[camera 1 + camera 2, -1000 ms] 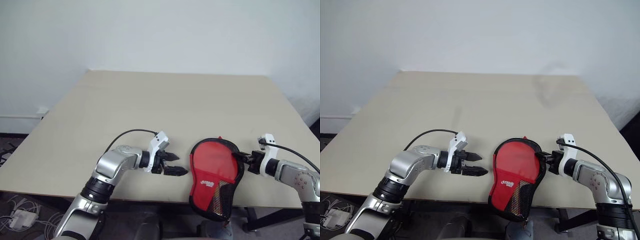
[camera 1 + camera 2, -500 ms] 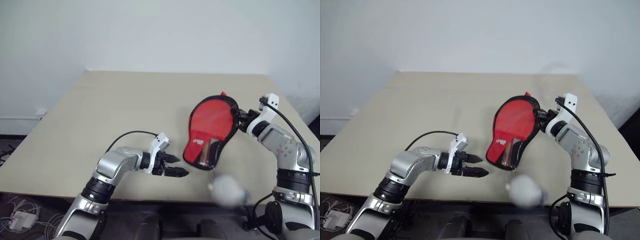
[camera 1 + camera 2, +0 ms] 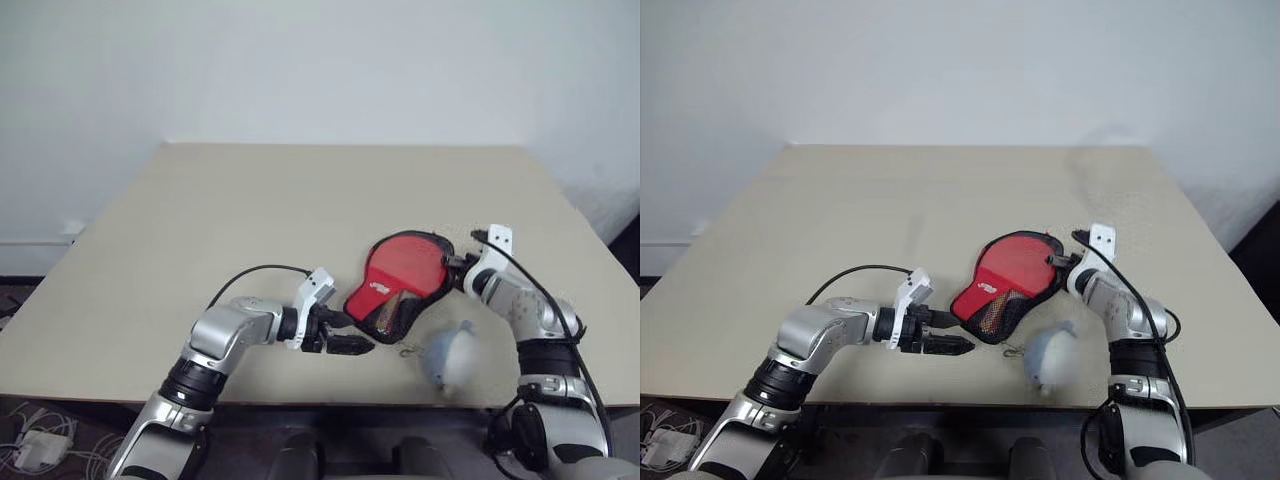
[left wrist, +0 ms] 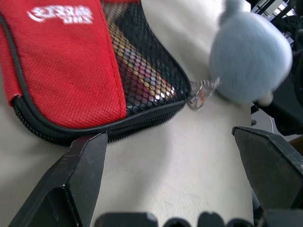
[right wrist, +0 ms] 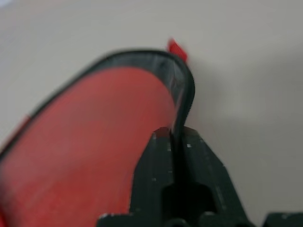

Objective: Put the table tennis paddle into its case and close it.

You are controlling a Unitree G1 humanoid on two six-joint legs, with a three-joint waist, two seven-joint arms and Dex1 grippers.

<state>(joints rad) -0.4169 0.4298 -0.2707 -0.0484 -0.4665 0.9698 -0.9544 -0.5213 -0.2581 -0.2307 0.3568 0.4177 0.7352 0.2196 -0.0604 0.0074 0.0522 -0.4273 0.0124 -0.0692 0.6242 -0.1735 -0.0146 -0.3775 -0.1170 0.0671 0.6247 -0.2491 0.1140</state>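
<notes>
The red case (image 3: 405, 270) with black trim lies flat on the table, its narrow mesh end (image 4: 142, 71) toward the left gripper. Behind the mesh a tan striped shape shows, which looks like the paddle's handle; the blade is hidden. My right gripper (image 3: 452, 264) is at the case's round far edge, and in the right wrist view its fingers (image 5: 163, 156) are shut on the black rim (image 5: 187, 90). My left gripper (image 3: 352, 333) stands open just short of the case's narrow end, with bare tabletop between its fingers (image 4: 80, 170).
A fluffy pale grey ball (image 3: 450, 352) lies near the table's front edge, joined to the case by a small metal ring (image 4: 201, 92). The beige table (image 3: 250, 210) stretches wide toward the wall at the back and to the left.
The right arm carried the case from hanging over the front edge up and inward, then laid it on the table. The grey ball swung up onto the tabletop. The left arm stayed put.
</notes>
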